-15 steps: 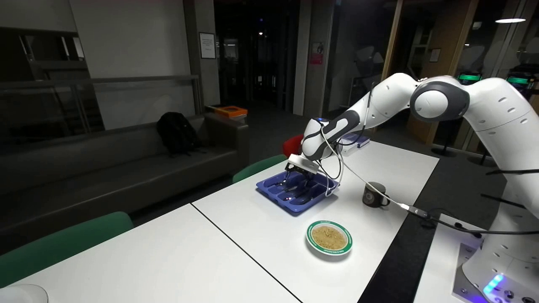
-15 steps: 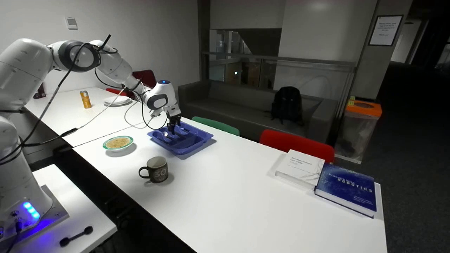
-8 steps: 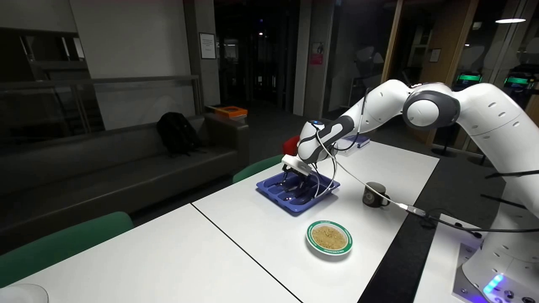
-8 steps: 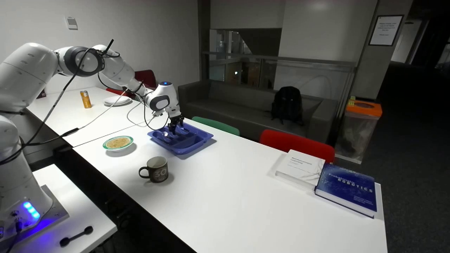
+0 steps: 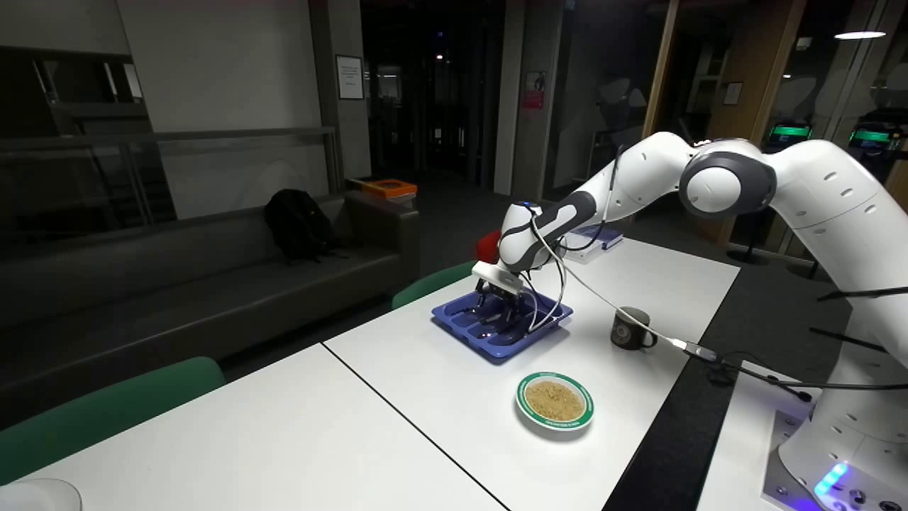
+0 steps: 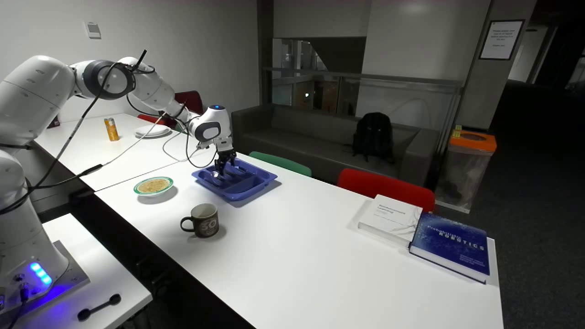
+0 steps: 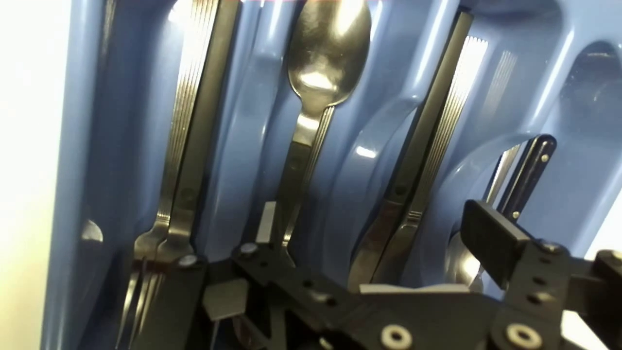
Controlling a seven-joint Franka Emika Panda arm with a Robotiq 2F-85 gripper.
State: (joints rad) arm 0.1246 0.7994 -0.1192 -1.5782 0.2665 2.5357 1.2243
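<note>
Two knives (image 7: 413, 155) are tucked in a slot of the blue cutlery tray (image 6: 242, 195), pretty much framed in the wrist view by the gripper (image 7: 370, 218), whose jaws are spread wide. One slot over, a spoon (image 7: 318, 82) is parked; forks (image 7: 194, 165) are stashed one further. On the white table (image 6: 320, 251), a green-rimmed bowl (image 5: 557, 424) and dark mug (image 6: 204, 221) are set nearby.

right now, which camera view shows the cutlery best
The wrist view: it looks down into the tray close up, so single pieces of cutlery stand out, though the jaws cover some. Both exterior views show the cutlery only small, with the jaws blocking part.
</note>
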